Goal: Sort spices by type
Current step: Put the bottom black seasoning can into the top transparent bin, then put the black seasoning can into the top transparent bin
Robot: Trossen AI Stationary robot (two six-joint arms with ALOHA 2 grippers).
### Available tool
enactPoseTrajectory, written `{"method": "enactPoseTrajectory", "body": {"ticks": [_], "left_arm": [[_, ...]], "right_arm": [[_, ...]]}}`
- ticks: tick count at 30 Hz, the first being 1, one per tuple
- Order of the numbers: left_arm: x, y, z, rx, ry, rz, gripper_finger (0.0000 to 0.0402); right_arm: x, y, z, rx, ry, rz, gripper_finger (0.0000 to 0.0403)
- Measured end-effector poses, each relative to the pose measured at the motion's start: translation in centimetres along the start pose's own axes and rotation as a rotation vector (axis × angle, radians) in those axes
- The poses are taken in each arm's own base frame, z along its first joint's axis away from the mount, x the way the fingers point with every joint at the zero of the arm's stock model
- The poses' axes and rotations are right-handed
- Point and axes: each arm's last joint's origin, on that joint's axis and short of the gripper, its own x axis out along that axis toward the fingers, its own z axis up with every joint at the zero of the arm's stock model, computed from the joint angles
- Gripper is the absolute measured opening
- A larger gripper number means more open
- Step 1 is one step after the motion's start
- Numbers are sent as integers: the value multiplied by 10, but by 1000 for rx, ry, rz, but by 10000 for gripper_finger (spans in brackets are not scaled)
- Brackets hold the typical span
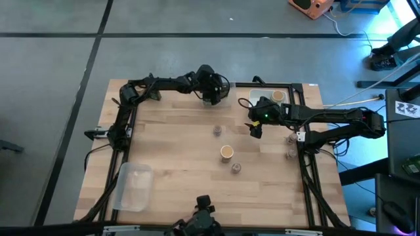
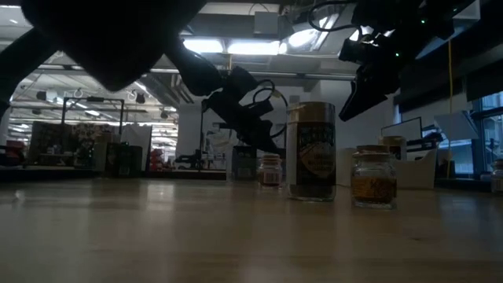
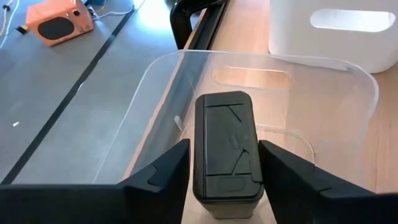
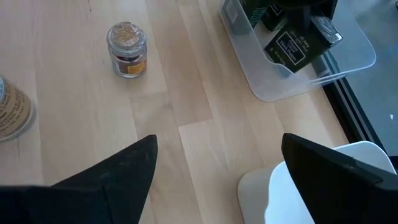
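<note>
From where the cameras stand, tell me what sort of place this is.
Probably a robotics lab or workshop: a wooden table framed by black rails, standing on a grey concrete floor with taped lines, and beyond it an open hall with ceiling strip lights and cluttered shelving.

A robotics lab or workshop: a wooden tabletop on grey concrete floor, ceiling strip lights, and cluttered equipment shelves beyond.

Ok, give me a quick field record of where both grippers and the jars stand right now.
left gripper: over the clear tray at the table's far edge, fingers either side of a dark boxy jar with small gaps
right gripper: open, empty, above the table beside the white tray
loose on table: tan-topped jar, small jars
</note>
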Motion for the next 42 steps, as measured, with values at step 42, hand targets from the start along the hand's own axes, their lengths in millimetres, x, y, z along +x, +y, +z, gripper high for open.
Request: {"method": "enactPoseTrajectory", "body": {"ticks": [42], "left_arm": [[-181,11,25,-16,559,281,284]], "right_arm": [[0,1,1,-26,-8,26,342]]}}
